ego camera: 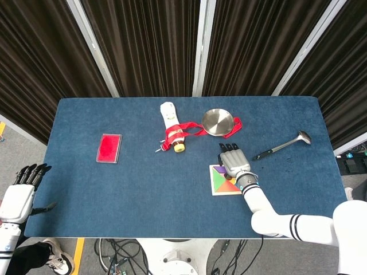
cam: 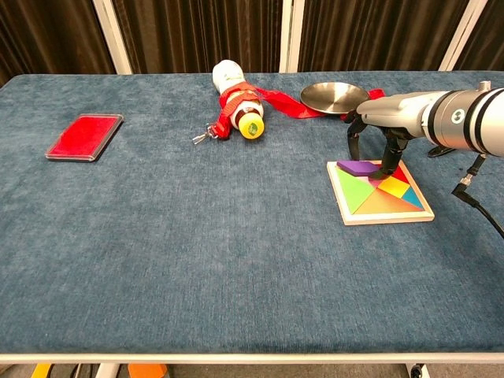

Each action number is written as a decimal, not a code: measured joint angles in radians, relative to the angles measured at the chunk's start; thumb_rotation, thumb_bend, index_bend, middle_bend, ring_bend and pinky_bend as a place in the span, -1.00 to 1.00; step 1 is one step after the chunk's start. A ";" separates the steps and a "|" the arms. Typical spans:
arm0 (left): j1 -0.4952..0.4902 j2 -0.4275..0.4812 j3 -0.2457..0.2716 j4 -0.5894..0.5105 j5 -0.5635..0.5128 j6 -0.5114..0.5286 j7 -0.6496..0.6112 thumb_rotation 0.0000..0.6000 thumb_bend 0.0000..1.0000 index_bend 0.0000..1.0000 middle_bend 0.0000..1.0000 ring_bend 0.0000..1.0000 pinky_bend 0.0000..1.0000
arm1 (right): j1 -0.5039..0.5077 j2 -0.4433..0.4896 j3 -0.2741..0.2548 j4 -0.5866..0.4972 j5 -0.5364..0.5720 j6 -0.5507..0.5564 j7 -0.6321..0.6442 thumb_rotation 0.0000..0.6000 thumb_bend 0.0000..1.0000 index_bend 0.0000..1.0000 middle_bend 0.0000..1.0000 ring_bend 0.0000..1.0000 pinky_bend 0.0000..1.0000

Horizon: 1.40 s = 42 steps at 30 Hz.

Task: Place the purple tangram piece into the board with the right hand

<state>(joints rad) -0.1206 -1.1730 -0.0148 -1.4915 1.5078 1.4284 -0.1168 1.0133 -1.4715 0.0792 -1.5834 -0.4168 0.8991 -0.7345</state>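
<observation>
The square tangram board (cam: 381, 195) (ego camera: 225, 181) lies on the blue table at the right, filled with coloured pieces. The purple piece (cam: 358, 167) lies along the board's far left edge, seemingly resting slightly raised on it. My right hand (cam: 379, 131) (ego camera: 232, 161) hovers over the board's far side, fingers pointing down, fingertips (cam: 386, 168) at the purple piece's right end. Whether it still pinches the piece is unclear. My left hand (ego camera: 23, 189) hangs off the table's left edge, fingers spread, holding nothing.
A white bottle with a red strap (cam: 237, 98) lies at the back centre, beside a metal dish (cam: 334, 96). A red case (cam: 84, 136) sits at the left. A ladle (ego camera: 284, 145) lies at the right, behind the board.
</observation>
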 measured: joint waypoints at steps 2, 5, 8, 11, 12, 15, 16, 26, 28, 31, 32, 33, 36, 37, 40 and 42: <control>0.001 0.000 0.000 0.000 0.000 0.000 0.000 1.00 -0.89 -0.74 -0.85 -1.00 -0.91 | 0.001 0.004 -0.001 -0.005 -0.001 0.002 0.002 1.00 -0.65 -0.46 -1.00 -1.00 -1.00; 0.000 0.000 0.000 0.000 -0.001 -0.001 -0.001 1.00 -0.89 -0.74 -0.85 -1.00 -0.91 | 0.002 0.012 -0.002 -0.018 -0.005 0.008 0.006 1.00 -0.65 -0.46 -1.00 -1.00 -1.00; -0.001 0.000 -0.001 -0.001 -0.001 -0.002 0.000 1.00 -0.89 -0.75 -0.85 -1.00 -0.91 | 0.002 0.021 -0.002 -0.033 -0.014 0.015 0.012 1.00 -0.65 -0.46 -1.00 -1.00 -1.00; -0.002 0.001 -0.002 -0.003 -0.001 -0.002 0.001 1.00 -0.89 -0.74 -0.85 -1.00 -0.91 | 0.003 0.026 -0.007 -0.039 -0.017 0.020 0.013 1.00 -0.65 -0.46 -1.00 -1.00 -1.00; -0.002 0.001 -0.002 -0.003 -0.001 -0.003 0.002 1.00 -0.89 -0.74 -0.85 -1.00 -0.91 | 0.003 0.026 -0.008 -0.040 -0.018 0.021 0.013 1.00 -0.65 -0.47 -1.00 -1.00 -1.00; -0.001 0.001 -0.001 -0.003 -0.001 -0.002 0.001 1.00 -0.89 -0.75 -0.85 -1.00 -0.91 | 0.003 0.024 -0.012 -0.039 -0.026 0.026 0.013 1.00 -0.65 -0.52 -1.00 -1.00 -1.00; -0.002 0.001 -0.002 -0.003 -0.002 -0.003 0.001 1.00 -0.89 -0.75 -0.85 -1.00 -0.91 | 0.003 0.022 -0.013 -0.039 -0.030 0.028 0.013 1.00 -0.65 -0.57 -1.00 -1.00 -1.00; -0.001 0.002 -0.001 -0.002 -0.002 -0.003 -0.003 1.00 -0.89 -0.74 -0.85 -1.00 -0.91 | 0.000 0.004 -0.035 -0.018 -0.054 0.051 -0.003 1.00 -0.65 -0.99 -1.00 -1.00 -1.00; -0.002 0.001 -0.001 -0.001 -0.001 -0.004 -0.003 1.00 -0.89 -0.74 -0.85 -1.00 -0.91 | -0.001 0.002 -0.037 -0.014 -0.052 0.051 -0.005 1.00 -0.65 -1.00 -1.00 -1.00 -1.00; -0.002 0.001 -0.002 -0.001 -0.002 -0.004 -0.003 1.00 -0.89 -0.73 -0.85 -1.00 -0.91 | -0.002 -0.002 -0.036 -0.005 -0.050 0.051 -0.006 1.00 -0.65 -1.00 -1.00 -1.00 -1.00; -0.002 0.001 -0.002 -0.002 -0.002 -0.004 -0.003 1.00 -0.89 -0.73 -0.85 -1.00 -0.91 | -0.002 -0.003 -0.036 -0.002 -0.049 0.051 -0.006 1.00 -0.65 -1.00 -1.00 -1.00 -1.00; -0.002 0.001 -0.002 -0.002 -0.002 -0.004 -0.002 1.00 -0.89 -0.73 -0.85 -1.00 -0.91 | -0.002 -0.005 -0.036 0.002 -0.048 0.050 -0.006 1.00 -0.65 -1.00 -1.00 -1.00 -1.00; -0.002 0.002 -0.002 -0.002 -0.004 -0.005 -0.002 1.00 -0.89 -0.73 -0.85 -1.00 -0.91 | -0.001 -0.009 -0.035 0.013 -0.041 0.045 -0.008 1.00 -0.65 -1.00 -1.00 -1.00 -1.00; -0.002 0.002 -0.002 -0.002 -0.004 -0.005 -0.003 1.00 -0.89 -0.73 -0.85 -1.00 -0.91 | -0.001 -0.012 -0.034 0.017 -0.039 0.043 -0.009 1.00 -0.65 -1.00 -1.00 -1.00 -1.00; -0.002 0.002 -0.002 -0.002 -0.005 -0.006 -0.003 1.00 -0.89 -0.73 -0.85 -1.00 -0.91 | 0.000 -0.013 -0.032 0.020 -0.038 0.037 -0.008 1.00 -0.64 -1.00 -1.00 -1.00 -1.00; -0.002 0.002 -0.002 -0.001 -0.004 -0.004 -0.004 1.00 -0.89 -0.73 -0.85 -1.00 -0.91 | 0.000 -0.011 -0.028 0.017 -0.041 0.036 -0.003 1.00 -0.64 -1.00 -1.00 -1.00 -1.00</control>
<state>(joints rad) -0.1223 -1.1709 -0.0171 -1.4927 1.5038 1.4240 -0.1209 1.0130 -1.4821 0.0511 -1.5664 -0.4575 0.9352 -0.7377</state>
